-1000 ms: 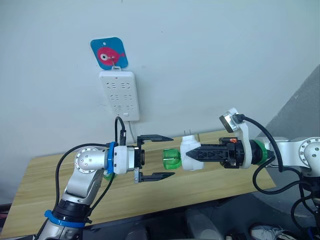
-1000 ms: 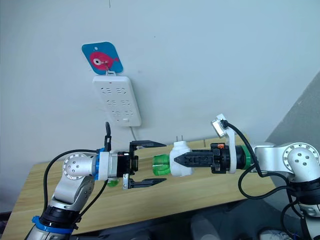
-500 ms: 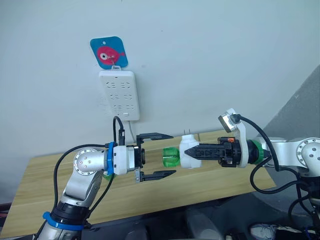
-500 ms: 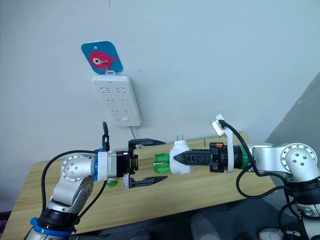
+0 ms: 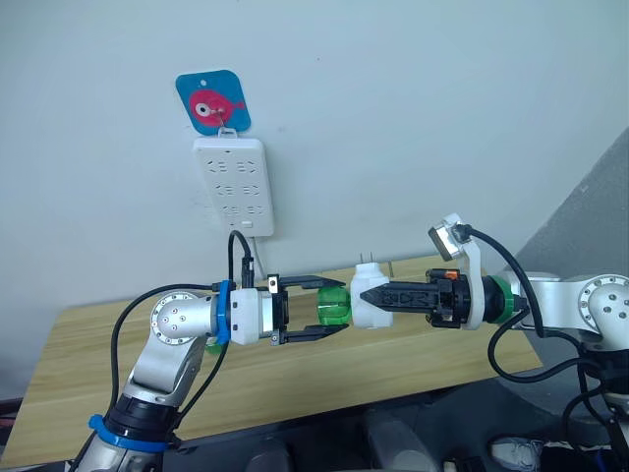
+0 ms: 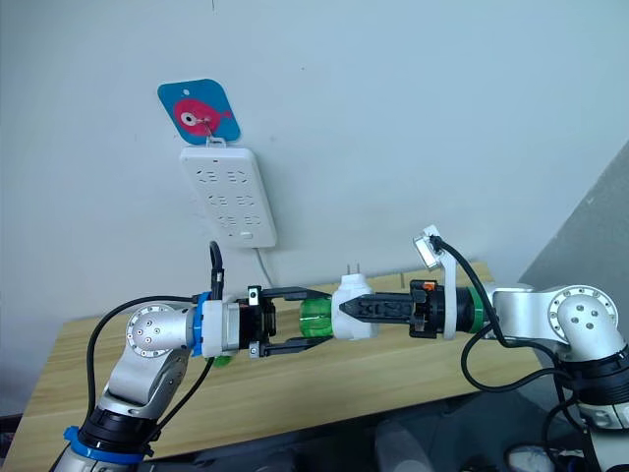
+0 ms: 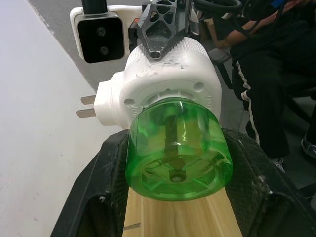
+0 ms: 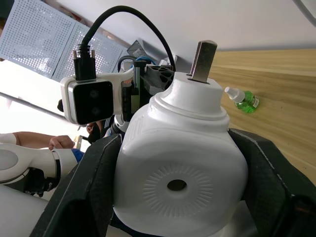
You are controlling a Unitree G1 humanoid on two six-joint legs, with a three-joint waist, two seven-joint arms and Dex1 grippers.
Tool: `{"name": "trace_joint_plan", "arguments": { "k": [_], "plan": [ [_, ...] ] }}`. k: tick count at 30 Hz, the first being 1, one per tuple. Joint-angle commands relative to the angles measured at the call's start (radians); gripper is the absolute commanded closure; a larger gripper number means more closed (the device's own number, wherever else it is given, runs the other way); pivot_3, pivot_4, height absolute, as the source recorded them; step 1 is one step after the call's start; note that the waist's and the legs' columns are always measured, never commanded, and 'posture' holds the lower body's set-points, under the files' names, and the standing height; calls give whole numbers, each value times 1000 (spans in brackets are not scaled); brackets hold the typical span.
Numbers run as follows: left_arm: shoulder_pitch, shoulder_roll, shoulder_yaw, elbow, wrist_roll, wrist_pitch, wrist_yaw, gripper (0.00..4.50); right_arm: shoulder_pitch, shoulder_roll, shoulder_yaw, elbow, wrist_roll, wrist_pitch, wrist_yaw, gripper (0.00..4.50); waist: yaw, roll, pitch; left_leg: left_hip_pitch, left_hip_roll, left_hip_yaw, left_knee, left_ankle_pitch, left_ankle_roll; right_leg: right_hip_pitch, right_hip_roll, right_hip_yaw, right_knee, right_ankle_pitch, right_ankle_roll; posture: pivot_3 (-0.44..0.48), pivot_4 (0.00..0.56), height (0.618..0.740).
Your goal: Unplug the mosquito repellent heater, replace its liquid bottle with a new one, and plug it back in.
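Head view: the right gripper (image 5: 371, 296) clamps the mosquito repellent heater (image 5: 370, 298) in mid-air, prongs upward, while the left gripper (image 5: 329, 307) brackets its green bottle (image 5: 333, 308).

Left wrist view: both fingers (image 7: 106, 180) flank the bottle; firm contact cannot be told.

Right wrist view: the heater sits squeezed between that gripper's fingers (image 8: 94, 182), a spare bottle (image 8: 242, 99) lying beyond on the table (image 8: 281, 94).
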Motion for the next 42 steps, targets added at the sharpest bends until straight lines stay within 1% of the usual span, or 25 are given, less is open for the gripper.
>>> {"name": "trace_joint_plan", "arguments": {
  "k": [1, 2, 4, 7, 9, 11, 14, 16, 19, 22, 24, 25, 27, 28, 29, 34, 36, 39, 42],
  "plan": [
    [-17, 38, 12, -42, -48, 113, 13, 2242, -20, -6, -31, -51, 26, -19, -8, 1429, 0, 0, 1, 0, 0, 0, 0, 0, 0, 0, 0, 0, 0, 0, 0, -208, 118, 736],
    [-24, 57, 13, -56, -68, 192, 26, 2242, -32, -13, -31, -59, 26, -21, -12, 1429, 0, 0, 3, 0, 0, 0, 0, 0, 0, 0, 0, 0, 0, 0, 0, -208, 118, 736],
    [-61, 102, 14, -81, -131, 414, 70, 2242, -58, -19, -36, -65, 26, -23, -12, 1429, -1, 0, 7, 0, 0, 0, 0, 0, 0, 0, 0, 0, 0, 0, 0, -206, 120, 736],
    [-148, 164, 17, -94, -277, 768, 130, 2242, -102, -46, -32, -76, 26, -13, -5, 1429, -1, -2, 16, -1, 0, -1, 1, 0, 0, 0, 1, 0, 0, 0, 0, -206, 120, 736],
    [-214, 205, 22, -78, -405, 1011, 148, 2242, -127, -63, -26, -84, 15, 2, 16, 1429, -1, -3, 17, -1, 0, -2, 0, 0, 0, 0, 1, -1, 0, 0, 0, -206, 120, 736],
    [-276, 224, 29, -43, -495, 1177, 154, 2242, -147, -74, -24, -98, -19, 24, 61, 1429, -1, -3, 19, -2, 0, -3, 0, 0, 0, -1, 1, -2, 0, 0, 0, -206, 120, 736],
    [-365, 223, 43, 16, -579, 1315, 144, 2242, -166, -78, -23, -110, -55, 46, 119, 1429, -1, -3, 19, -4, 0, -4, -1, -1, 1, -3, 1, -3, 0, -2, 0, -203, 119, 736],
    [-398, 201, 58, 35, -600, 1339, 159, 2242, -169, -79, -23, -113, -67, 50, 145, 1429, -1, -3, 19, -8, 0, -5, -1, -1, 2, -7, 1, -4, 0, -2, 0, -204, 118, 736],
    [-407, 171, 79, 35, -589, 1308, 170, 2242, -166, -81, -18, -108, -67, 48, 157, 1429, 1, -3, 19, -16, 0, -5, 0, -1, 1, -15, 1, -4, 2, -2, -1, -202, 117, 736],
    [-396, 175, 82, 24, -576, 1284, 141, 2242, -163, -84, -17, -105, -65, 47, 158, 1429, 2, -3, 19, -17, 0, -5, 0, -1, 1, -16, 1, -4, 2, -2, -1, -202, 117, 736],
    [-371, 174, 89, 18, -542, 1227, 138, 1516, -157, -86, -19, -100, -56, 43, 152, 1429, 2, -3, 19, -17, 0, -6, 0, -1, 1, -16, 1, -4, 2, -2, -1, -201, 115, 736],
    [-363, 174, 91, 17, -532, 1210, 138, 1238, -155, -87, -19, -99, -53, 42, 150, 1429, 2, -3, 19, -17, 0, -5, 0, -1, 1, -16, 1, -4, 2, -2, -1, -201, 115, 736],
    [-357, 172, 92, 16, -523, 1196, 135, 674, -154, -88, -19, -99, -52, 40, 149, 1429, 3, -3, 19, -17, 0, -5, 1, -1, 1, -16, 1, -4, 2, -2, -1, -201, 115, 736],
    [-356, 171, 92, 16, -521, 1192, 134, 245, -153, -88, -18, -99, -52, 40, 149, 1429, 4, -3, 19, -17, 0, -5, 1, -1, 1, -16, 1, -4, 2, -2, -1, -201, 115, 736],
    [-355, 170, 93, 16, -518, 1190, 133, 8, -153, -88, -18, -99, -52, 39, 149, 1429, 4, -3, 19, -17, 0, -5, 1, -1, 1, -16, 1, -4, 2, -2, -1, -201, 115, 736],
    [-354, 163, 97, 16, -506, 1190, 127, 0, -153, -88, -18, -100, -53, 40, 151, 1429, 4, -3, 19, -17, 0, -5, 1, -1, 1, -16, 1, -4, 2, -2, -1, -201, 115, 736],
    [-353, 146, 161, 37, -514, 1161, 158, 0, -134, -92, -26, -99, -41, 27, 142, 1429, 5, -3, 19, -17, 0, -5, 1, -1, 1, -16, 1, -4, 2, -2, -1, -202, 112, 736],
    [-339, 138, 179, 25, -382, 962, 158, 0, -114, -103, -33, -93, -27, 17, 128, 1429, 6, -3, 19, -17, 0, -5, 1, -1, 1, -16, 1, -4, 2, -2, -1, -203, 114, 736],
    [-296, 136, 176, -11, -298, 822, 138, 0, -100, -105, -34, -81, -17, 4, 105, 1429, 6, -3, 19, -17, 0, -5, 1, -1, 1, -16, 1, -3, 2, 0, -4, -205, 116, 736]
  ]
}}
